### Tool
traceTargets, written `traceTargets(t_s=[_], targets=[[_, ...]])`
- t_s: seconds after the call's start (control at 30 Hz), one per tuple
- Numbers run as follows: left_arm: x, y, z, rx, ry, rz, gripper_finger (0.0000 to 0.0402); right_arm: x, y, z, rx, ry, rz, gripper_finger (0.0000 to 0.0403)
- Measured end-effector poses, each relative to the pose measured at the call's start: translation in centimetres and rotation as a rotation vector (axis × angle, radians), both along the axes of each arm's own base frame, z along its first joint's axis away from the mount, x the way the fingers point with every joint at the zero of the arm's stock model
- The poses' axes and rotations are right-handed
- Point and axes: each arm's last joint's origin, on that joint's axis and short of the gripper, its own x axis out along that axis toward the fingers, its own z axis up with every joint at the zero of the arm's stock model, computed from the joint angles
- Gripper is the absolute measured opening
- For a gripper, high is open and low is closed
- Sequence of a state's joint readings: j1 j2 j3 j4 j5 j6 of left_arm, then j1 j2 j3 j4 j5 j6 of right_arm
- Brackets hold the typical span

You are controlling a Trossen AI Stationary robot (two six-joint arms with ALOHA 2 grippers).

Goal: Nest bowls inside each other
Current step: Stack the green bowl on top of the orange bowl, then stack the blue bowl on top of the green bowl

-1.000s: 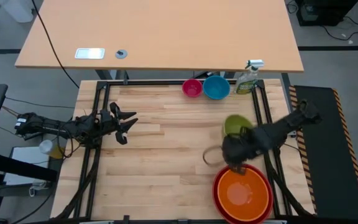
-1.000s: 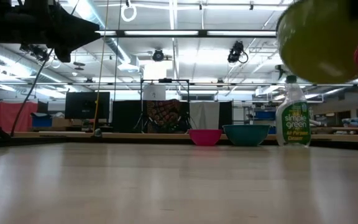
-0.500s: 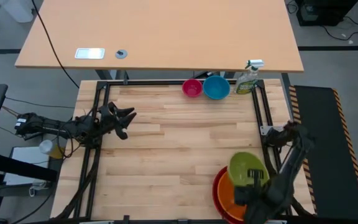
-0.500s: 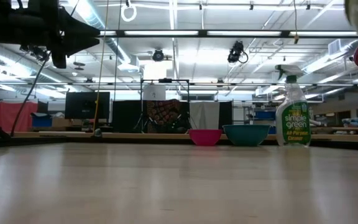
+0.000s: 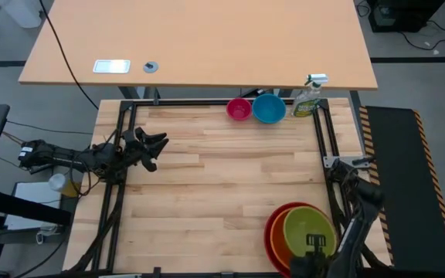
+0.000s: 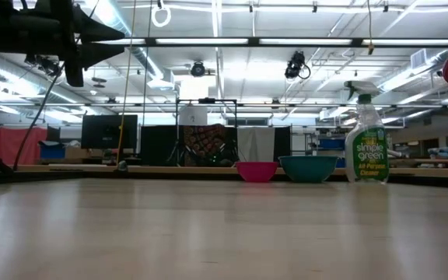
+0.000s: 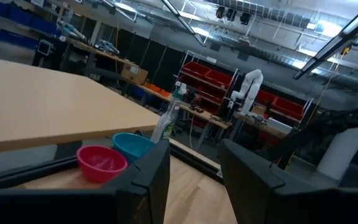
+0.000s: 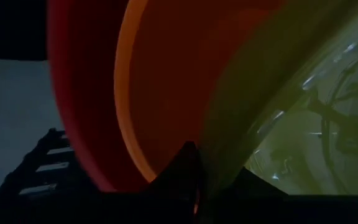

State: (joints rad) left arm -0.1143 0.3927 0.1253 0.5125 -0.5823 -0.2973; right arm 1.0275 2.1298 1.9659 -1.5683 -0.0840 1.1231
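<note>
Down at the near right corner of the desk (image 5: 207, 193), the right end effector (image 5: 313, 249) is sitting at the near rim of the lime green bowl (image 5: 309, 232), its fingers just starting to open on that rim, and the right wrist view is showing the pinch from right up close, dark fingers meeting on the green edge. The lime green bowl is lying inside the orange bowl (image 5: 278, 238), which in turn is sitting in the red bowl (image 5: 270, 230), so three rims are showing as rings in the high view, red outermost. In the low view only a sliver of the red bowl is peeking in at the right edge. Over at the far edge of the desk, the pink bowl (image 5: 239, 109) and the blue bowl (image 5: 269, 108) are standing side by side, just beside each other, each one upright and on its own, with the spray bottle (image 5: 309, 96) standing just to the right of the blue one. All three are well apart from the stack in the near corner. On the other side, the left end effector (image 5: 154, 148) is hanging above the left part of the desk with its fingers spread open and gripping nothing, and its wrist view is looking out between those fingers toward the pink bowl, the blue bowl and the bottle.
</note>
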Motion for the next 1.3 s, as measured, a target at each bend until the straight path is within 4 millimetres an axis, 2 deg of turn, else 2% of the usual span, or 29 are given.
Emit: traceTargets(t_s=[0.1,0.3,0.47,0.6,0.67,0.77,0.83,0.97,1.17,1.3], targets=[[0.0,0.0,0.0,-0.002,0.0,0.0,0.0144,0.2,0.3,-1.1,-0.021,0.021,0.003,0.0039],[0.0,0.0,-0.2,0.0,0.02,-0.001,0.0144,0.9,-0.2,-1.1,-0.024,0.018,-0.016,0.0079],[0.1,0.0,-0.4,0.003,0.044,-0.001,0.0144,1.4,-1.0,0.0,0.077,0.118,-0.051,0.0129],[0.1,0.0,-0.6,0.005,0.061,-0.003,0.0144,1.4,-1.9,2.1,0.171,0.191,-0.159,0.0137],[0.1,0.0,-0.6,0.007,0.064,-0.009,0.0144,1.4,-2.6,3.1,0.154,0.111,-0.141,0.0134],[0.2,-0.1,-0.6,0.024,0.068,-0.042,0.0144,2.1,-3.9,4.1,0.023,-0.16,-0.064,0.0127],[0.2,-0.2,-0.6,0.051,0.079,-0.055,0.0144,3.4,-5.3,4.8,-0.05,-0.284,-0.063,0.0121],[0.2,-0.2,-0.6,0.07,0.089,-0.055,0.0144,6.0,-9.2,4.9,-0.18,-0.376,-0.062,0.0109],[0.3,-0.2,-1.0,0.097,0.145,-0.066,0.0144,9.2,-15.4,4.1,-0.388,-0.353,0.075,0.0106],[0.3,-0.3,-1.5,0.106,0.2,-0.068,0.0144,10.9,-20.9,3.2,-0.46,-0.27,0.088,0.0112]])
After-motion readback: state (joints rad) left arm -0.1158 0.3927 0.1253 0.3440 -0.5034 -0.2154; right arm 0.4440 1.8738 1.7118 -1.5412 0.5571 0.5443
